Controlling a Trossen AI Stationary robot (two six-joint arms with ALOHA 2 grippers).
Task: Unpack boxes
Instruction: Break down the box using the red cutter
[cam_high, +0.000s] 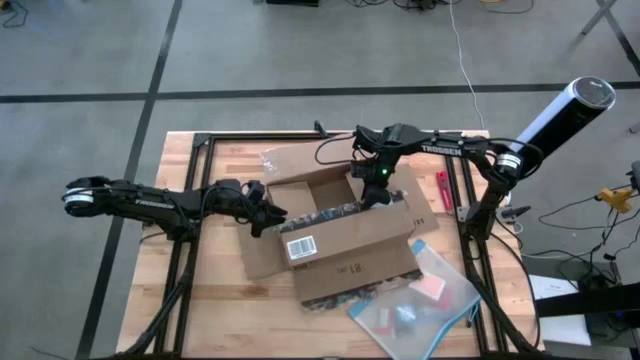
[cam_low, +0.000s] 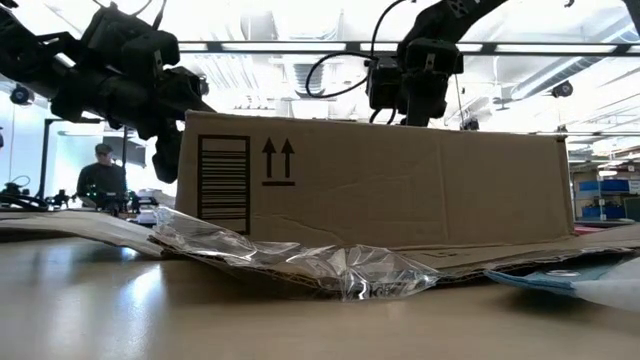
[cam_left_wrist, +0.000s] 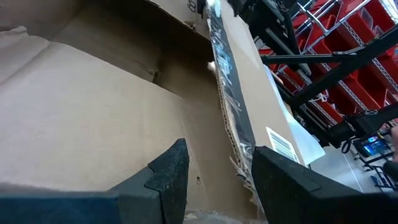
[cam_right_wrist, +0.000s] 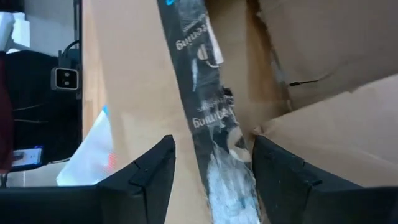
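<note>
open box (cam_high: 345, 235) mid-table, flaps spread, barcode label (cam_high: 301, 246) on its near wall; left gripper (cam_high: 268, 216) at the box's left wall, fingers apart over the cardboard in the left wrist view; right gripper (cam_high: 376, 192) above the box's far rim, fingers apart astride the printed tape strip (cam_right_wrist: 211, 124) in the right wrist view; from above: clear pouch (cam_high: 425, 296) at the box's near right corner, red tool (cam_high: 442, 190) beside the right frame; only from low: arrows and bars printed on the box wall, crumpled clear film (cam_low: 300, 262) in front, a person (cam_low: 102, 180) far behind; wooden table (cam_high: 180, 290) on a grey floor with dark lines; red bins (cam_left_wrist: 348, 43) on shelving beyond.
</note>
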